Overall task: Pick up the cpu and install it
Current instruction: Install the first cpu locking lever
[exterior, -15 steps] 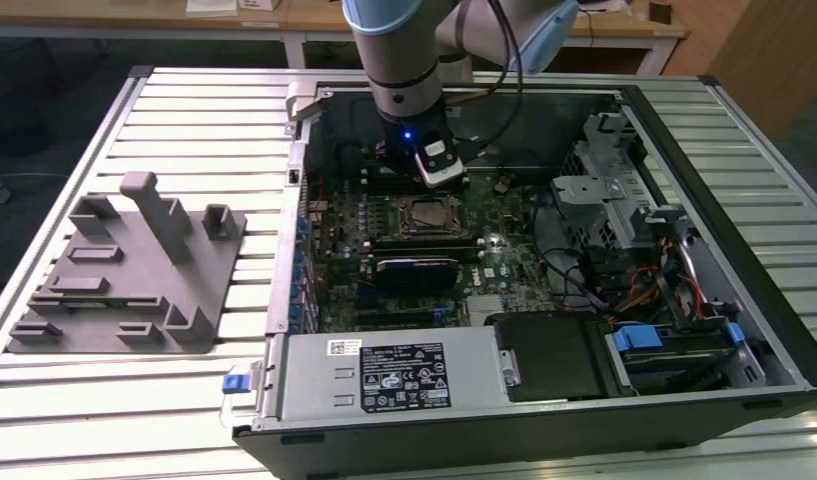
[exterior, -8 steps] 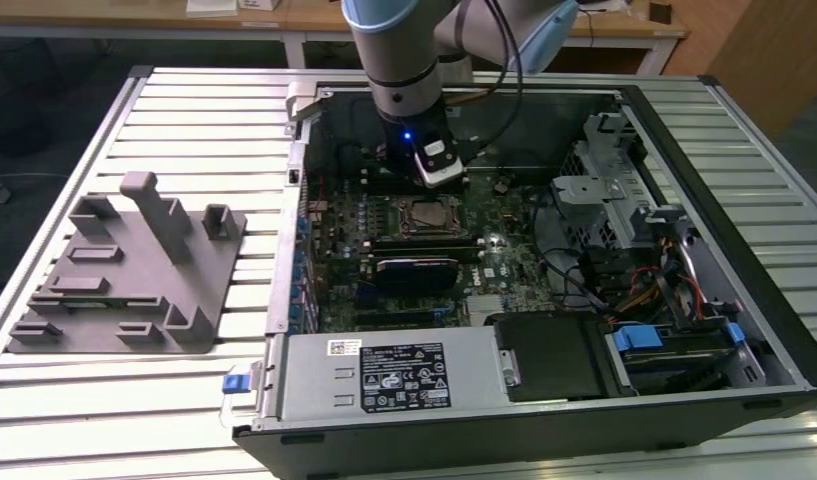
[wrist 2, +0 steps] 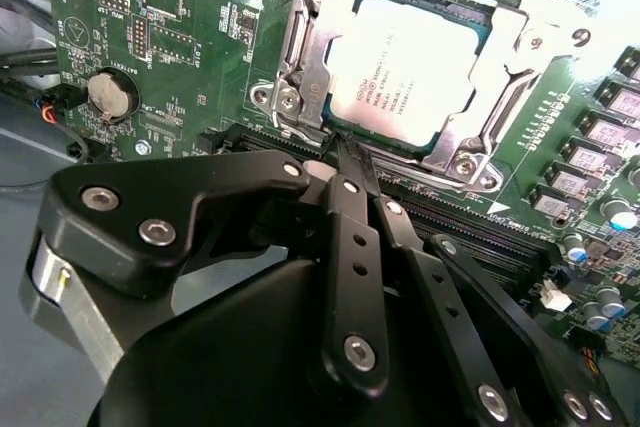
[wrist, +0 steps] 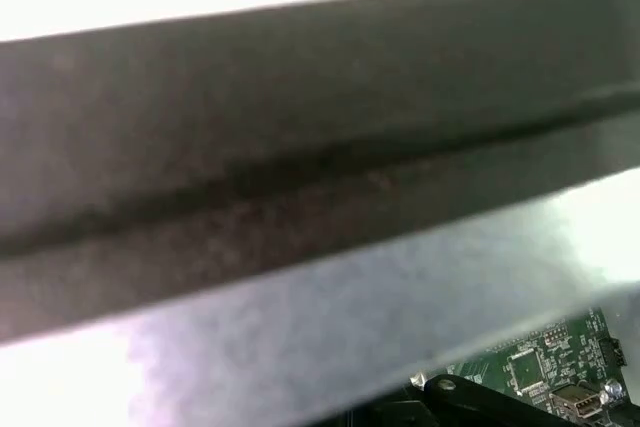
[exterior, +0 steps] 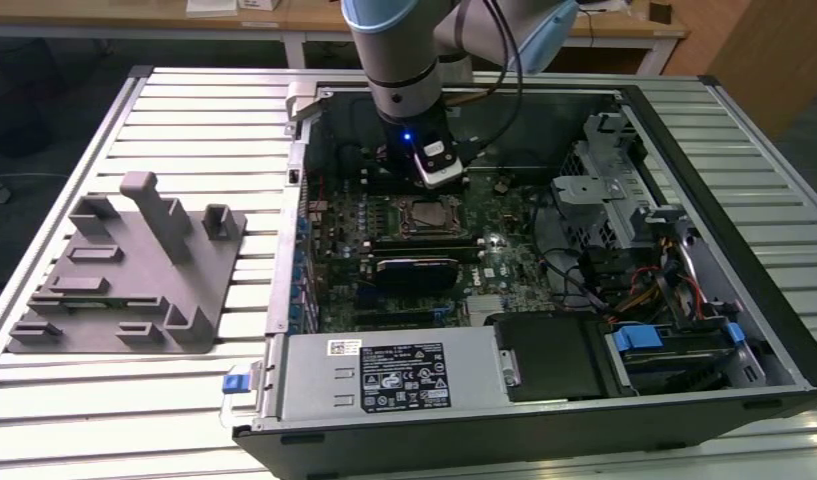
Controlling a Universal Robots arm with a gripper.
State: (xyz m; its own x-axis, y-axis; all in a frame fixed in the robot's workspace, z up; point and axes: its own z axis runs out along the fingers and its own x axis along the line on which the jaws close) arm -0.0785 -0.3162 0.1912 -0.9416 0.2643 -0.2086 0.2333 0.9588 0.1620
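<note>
Inside the metal socket frame (wrist 2: 520, 77) on the green motherboard (wrist 2: 190, 37) lies the cpu (wrist 2: 415, 62), silver top up, while just beside the frame's corner the gripper (wrist 2: 345, 162) hangs with its 2 black fingers (wrist 2: 350, 237) pressed together on nothing, within the open computer case (exterior: 728, 330) on the slatted table (exterior: 181, 110)

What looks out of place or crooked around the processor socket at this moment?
Nothing stands out. In the second wrist view the cpu lies flat and square inside the metal socket frame, not tilted. The end effector is closed and holds nothing, its tip just beside the frame's edge.
</note>
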